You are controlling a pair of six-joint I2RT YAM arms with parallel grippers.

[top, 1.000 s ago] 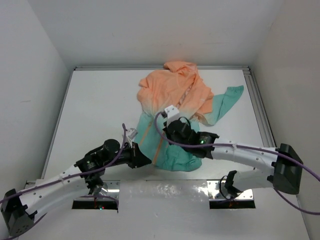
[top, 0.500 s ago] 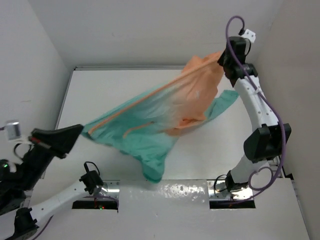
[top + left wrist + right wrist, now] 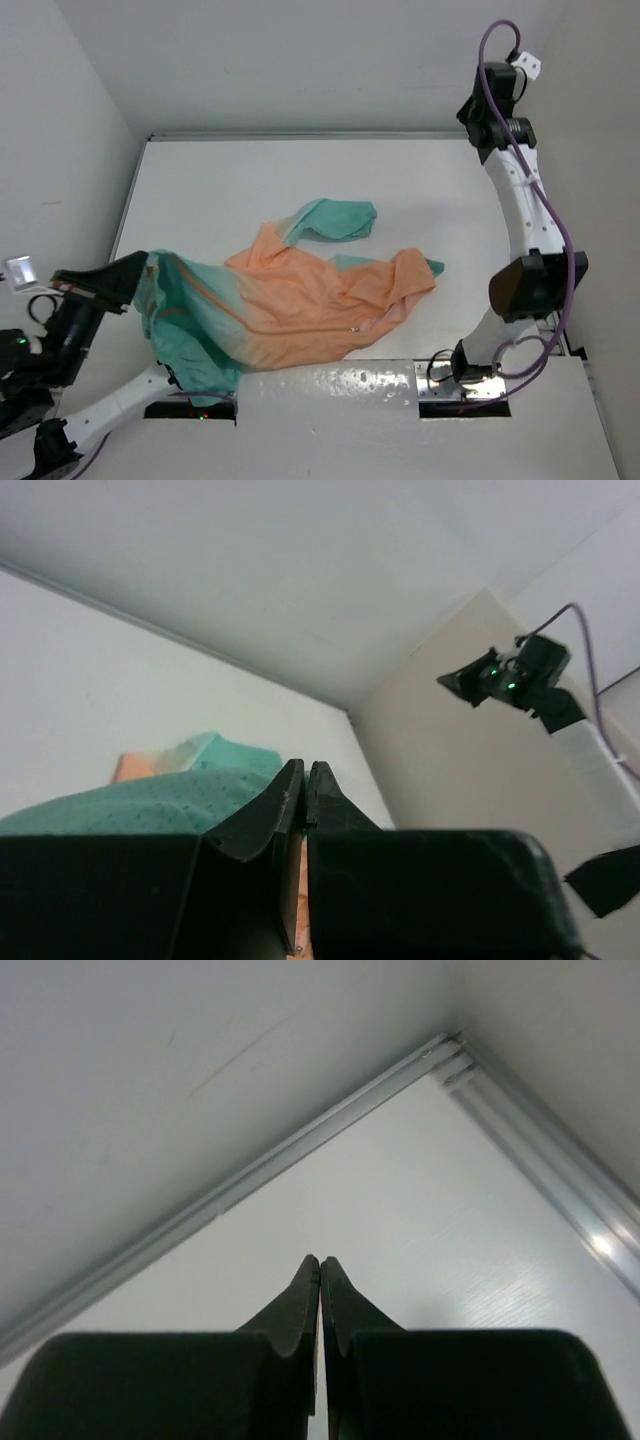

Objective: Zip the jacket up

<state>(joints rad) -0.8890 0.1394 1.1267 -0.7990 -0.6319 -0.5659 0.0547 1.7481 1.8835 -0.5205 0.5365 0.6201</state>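
The jacket (image 3: pixel 300 310) lies crumpled across the near half of the table, its peach-orange middle facing up. One teal sleeve (image 3: pixel 335 220) is folded toward the back. The teal end is at the left and hangs over the near edge. My left gripper (image 3: pixel 140 270) is at the jacket's far left, jaws shut on the raised teal edge. In the left wrist view the gripper (image 3: pixel 306 770) has teal fabric (image 3: pixel 150 800) beside its fingers. My right gripper (image 3: pixel 472 112) is raised high at the far right corner, away from the jacket. In the right wrist view the right gripper (image 3: pixel 320 1262) is shut and empty.
Walls enclose the white table (image 3: pixel 220 190) on the left, back and right. A metal rail (image 3: pixel 300 1145) runs along the back edge and another along the right edge. The right arm (image 3: pixel 510 675) shows in the left wrist view.
The jacket was stretched in the air between both grippers. The right gripper has let go, and the jacket has dropped onto the table, still hanging from the left gripper.
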